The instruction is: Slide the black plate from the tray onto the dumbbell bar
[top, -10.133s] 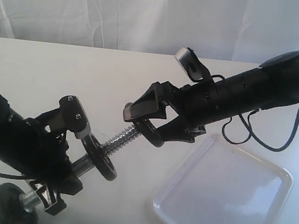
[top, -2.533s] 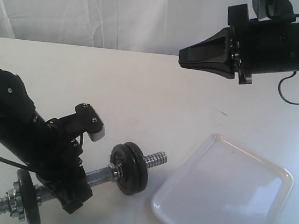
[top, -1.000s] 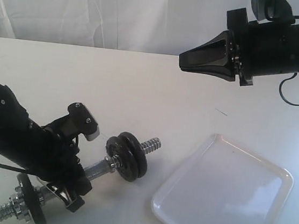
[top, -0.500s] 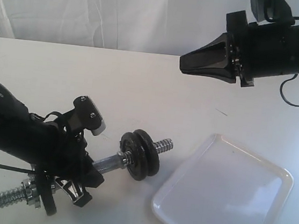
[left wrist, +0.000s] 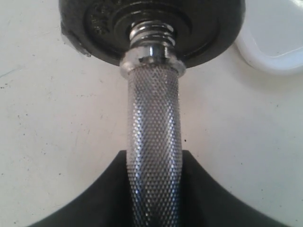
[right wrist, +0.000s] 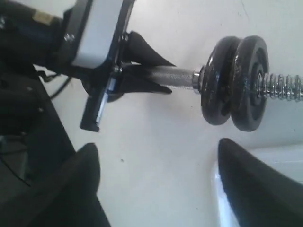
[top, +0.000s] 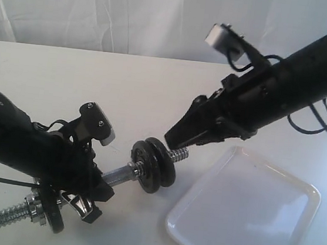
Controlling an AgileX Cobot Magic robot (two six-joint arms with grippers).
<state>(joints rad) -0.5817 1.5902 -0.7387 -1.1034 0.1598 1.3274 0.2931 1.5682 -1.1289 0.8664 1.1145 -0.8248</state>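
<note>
Dumbbell bar [top: 119, 173], black plate [top: 158, 166] on it: clamped in left gripper [top: 88, 188]. Right gripper [top: 178, 137], plate's 1 o'clock: spread, empty.

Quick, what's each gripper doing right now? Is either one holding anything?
Left gripper: closed on the dumbbell bar, at its knurled middle.
Right gripper: open, holding nothing.

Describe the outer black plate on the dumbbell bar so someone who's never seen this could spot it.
Start at the white tray at the exterior view's right; left of it the dumbbell bar points a threaded end toward it. Of two black discs together there, the black plate is nearer the threaded tip than the inner disc.
</note>
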